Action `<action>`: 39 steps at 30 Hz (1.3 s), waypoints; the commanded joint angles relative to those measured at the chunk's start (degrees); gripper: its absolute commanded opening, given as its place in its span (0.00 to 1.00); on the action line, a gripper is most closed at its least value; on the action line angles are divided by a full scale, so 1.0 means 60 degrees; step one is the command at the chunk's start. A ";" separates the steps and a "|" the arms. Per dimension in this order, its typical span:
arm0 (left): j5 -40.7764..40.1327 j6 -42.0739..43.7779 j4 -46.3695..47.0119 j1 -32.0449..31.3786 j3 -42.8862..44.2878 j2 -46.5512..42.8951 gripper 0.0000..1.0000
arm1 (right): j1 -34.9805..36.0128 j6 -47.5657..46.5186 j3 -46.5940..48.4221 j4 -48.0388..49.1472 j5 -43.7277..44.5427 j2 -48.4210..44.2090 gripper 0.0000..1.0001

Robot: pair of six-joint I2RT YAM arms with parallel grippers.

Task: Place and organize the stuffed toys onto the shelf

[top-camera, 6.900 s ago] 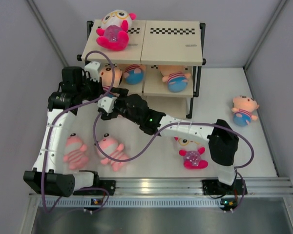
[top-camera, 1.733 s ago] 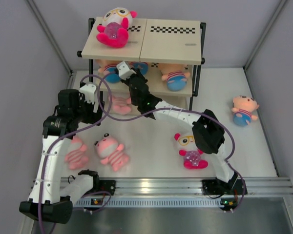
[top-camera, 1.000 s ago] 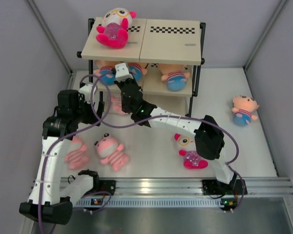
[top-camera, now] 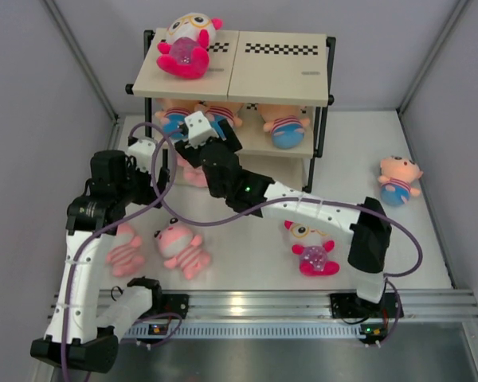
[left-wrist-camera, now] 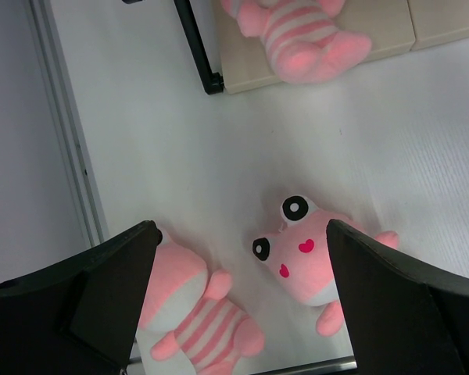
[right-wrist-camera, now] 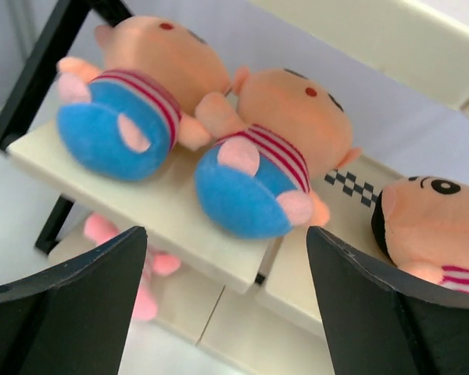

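Note:
On the shelf (top-camera: 279, 76), a white-and-magenta toy (top-camera: 186, 46) lies on the top board. Three peach toys (top-camera: 175, 119) (top-camera: 221, 114) (top-camera: 285, 125) lie on the middle tier. A pink striped toy (top-camera: 193, 172) lies on the bottom tier. My right gripper (top-camera: 205, 142) is open and empty just in front of the two left peach toys (right-wrist-camera: 133, 86) (right-wrist-camera: 273, 148). My left gripper (left-wrist-camera: 238, 234) is open above two pink striped toys (left-wrist-camera: 305, 258) (left-wrist-camera: 203, 312) on the table. A white-and-magenta toy (top-camera: 312, 247) and a peach toy (top-camera: 398, 180) also lie on the table.
Grey walls close in the white table on the left, back and right. The shelf's black leg (left-wrist-camera: 195, 47) stands beside the bottom board. A metal rail (top-camera: 263, 304) runs along the near edge by the arm bases.
My right gripper is open as before and has moved a little closer to the shelf. The left arm has moved and its gripper has opened.

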 commanded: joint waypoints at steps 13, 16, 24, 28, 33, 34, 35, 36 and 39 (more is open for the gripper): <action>0.0260 0.0157 0.0160 -0.0021 -0.0536 -0.0237 0.95 | -0.1246 0.4484 -0.6248 -0.1267 -0.1417 -0.7309 0.75; 0.0245 0.0113 0.0160 -0.0021 -0.0624 -0.0251 0.95 | -0.1774 0.4455 -0.6351 -0.1109 -0.1080 -0.7341 0.78; 0.0084 0.0142 0.0072 -0.0021 -0.0566 -0.0266 0.95 | -0.2829 0.4045 -0.5737 -0.0010 -0.0478 -0.5731 0.81; 0.0069 0.0171 0.0057 -0.0021 -0.0580 -0.0266 0.95 | -0.2991 0.3898 -0.5181 0.0181 -0.0611 -0.4853 0.80; 0.0099 0.0201 -0.0089 -0.0021 -0.0274 -0.0222 0.96 | -0.3196 0.3839 -0.4814 0.0562 -0.0113 -0.4440 0.76; 0.0099 0.0230 -0.0104 -0.0021 -0.0215 -0.0208 0.96 | -0.3211 0.3868 -0.4799 0.0577 -0.0098 -0.4425 0.76; 0.0084 0.0230 -0.0119 -0.0021 -0.0185 -0.0208 0.96 | -0.3254 0.3970 -0.4813 0.0606 -0.0098 -0.4396 0.75; 0.0070 0.0244 -0.0133 -0.0021 -0.0156 -0.0222 0.96 | -0.3269 0.4015 -0.4828 0.0693 -0.0112 -0.4352 0.74; 0.0026 0.0288 -0.0119 -0.0021 -0.0097 -0.0178 0.96 | -0.3372 0.4059 -0.4799 0.0782 -0.0068 -0.4192 0.73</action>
